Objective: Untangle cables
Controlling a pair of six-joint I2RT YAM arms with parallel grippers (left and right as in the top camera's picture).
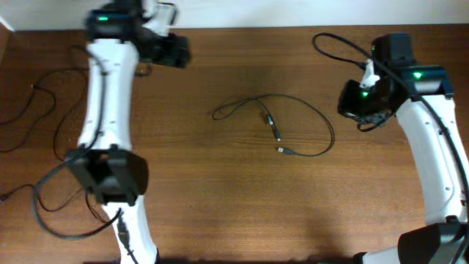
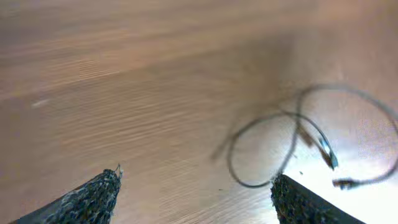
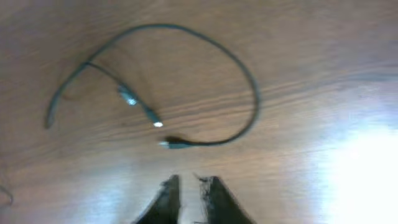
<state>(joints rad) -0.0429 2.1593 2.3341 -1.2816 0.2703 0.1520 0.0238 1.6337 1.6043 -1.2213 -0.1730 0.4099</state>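
Note:
The cables [image 1: 311, 114] are thin black cords lying loosely looped on the middle of the wooden table, with small plug ends [image 1: 272, 125] near the centre. They show blurred in the left wrist view [image 2: 292, 146] and in the right wrist view [image 3: 245, 74]. My left gripper [image 1: 174, 50] is above the table, a short way left of the cords. Its fingers [image 2: 197, 177] are wide apart and empty. My right gripper [image 1: 353, 103] hovers to the right of the loop. Its fingers [image 3: 186, 182] are nearly together with nothing between them.
Thicker black robot wiring [image 1: 37, 103] trails over the table's left side around the left arm's base. Another robot cable [image 1: 333, 44] loops at the back right. The table's far edge [image 1: 256, 28] runs along the top.

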